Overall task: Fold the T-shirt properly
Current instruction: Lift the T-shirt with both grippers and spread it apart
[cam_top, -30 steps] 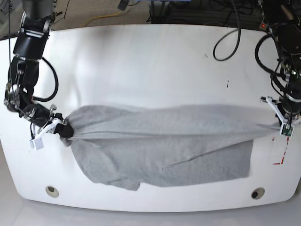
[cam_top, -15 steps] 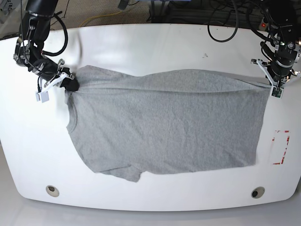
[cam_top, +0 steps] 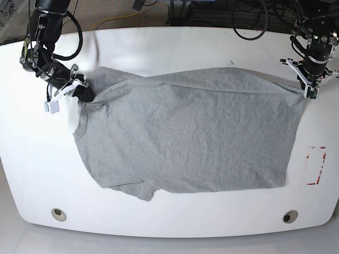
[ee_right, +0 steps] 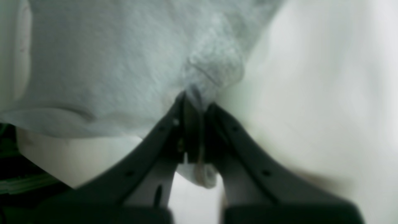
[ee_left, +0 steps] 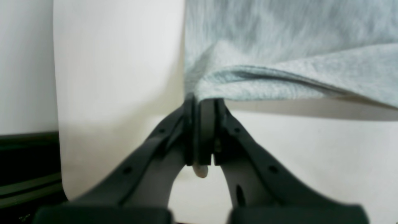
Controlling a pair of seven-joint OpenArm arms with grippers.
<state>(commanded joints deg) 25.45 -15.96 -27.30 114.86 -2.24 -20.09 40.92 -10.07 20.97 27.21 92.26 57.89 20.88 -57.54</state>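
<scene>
The heather-grey T-shirt (cam_top: 185, 132) lies spread across the white table (cam_top: 175, 47), its neck end at the left and its hem at the right. My left gripper (cam_top: 309, 91), at the right in the base view, is shut on the shirt's far hem corner (ee_left: 279, 84); the left wrist view shows its gripper (ee_left: 202, 105) pinching the cloth edge. My right gripper (cam_top: 83, 91), at the left in the base view, is shut on the far shoulder; the right wrist view shows its gripper (ee_right: 196, 102) clamped on bunched cloth (ee_right: 124, 62).
Two round holes (cam_top: 59, 214) (cam_top: 290, 217) sit near the table's front edge. A red marked rectangle (cam_top: 316, 165) is on the table at the right. Cables (cam_top: 249, 21) lie beyond the far edge.
Both grippers have carried the shirt's upper edge toward the far side of the table. The shirt went from a bunched band to spread nearly flat.
</scene>
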